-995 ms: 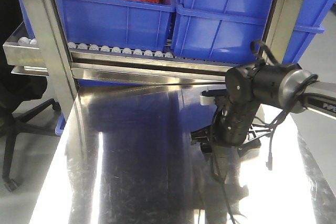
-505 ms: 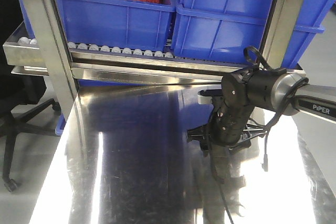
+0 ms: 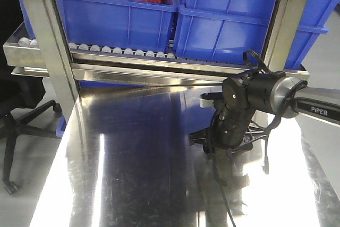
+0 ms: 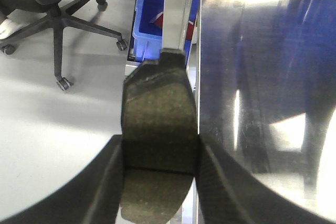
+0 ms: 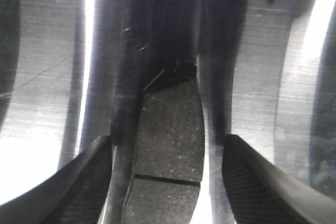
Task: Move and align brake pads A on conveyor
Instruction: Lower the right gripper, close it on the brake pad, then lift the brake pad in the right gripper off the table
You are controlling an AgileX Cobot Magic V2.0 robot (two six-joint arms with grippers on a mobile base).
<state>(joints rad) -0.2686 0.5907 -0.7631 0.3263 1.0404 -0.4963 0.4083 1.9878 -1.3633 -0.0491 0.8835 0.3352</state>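
Observation:
In the left wrist view my left gripper (image 4: pixel 160 182) is shut on a brake pad (image 4: pixel 157 114). Its grey-brown friction face with a cross groove points at the camera, and it hangs over the left edge of the steel tabletop (image 4: pixel 262 77). My right gripper (image 5: pixel 168 182) is open and low over the tabletop. A second brake pad (image 5: pixel 170 135) lies flat between its fingers (image 5: pixel 89 182), with a gap on each side. In the exterior view the right gripper (image 3: pixel 222 152) points down at the table. The conveyor is in view.
Behind the table stands a steel roller rack (image 3: pixel 122 57) with blue bins (image 3: pixel 117 17), one holding red bags. Upright steel posts (image 3: pixel 45 41) flank the rack. An office chair (image 4: pixel 58 3) and a blue bin (image 4: pixel 152 30) stand on the floor to the left.
The right arm has shifted left and come lower over the tabletop, closing in over the pad lying there.

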